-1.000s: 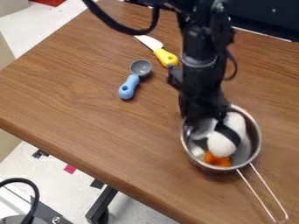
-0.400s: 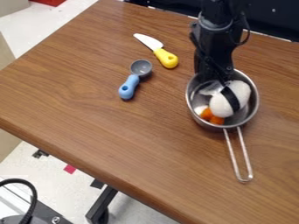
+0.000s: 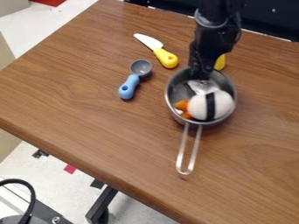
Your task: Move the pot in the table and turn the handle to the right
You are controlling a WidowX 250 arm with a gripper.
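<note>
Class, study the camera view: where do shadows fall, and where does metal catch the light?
Camera view: soft shadows lie on the table close against the pot and the measuring spoon; pale highlights run along the pot's wire handle; the black arm stays mostly dark.

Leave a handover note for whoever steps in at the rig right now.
Gripper: at the pot's far rim; whether it has a hold there is unclear.
Pot: on the table, with a white, black-banded item and orange pieces inside.
Done: the pot has shifted left in the view over the last moment.
Left: the handle points down and slightly left in the view, having swung away from lower right. It probably still needs turning right.
</note>
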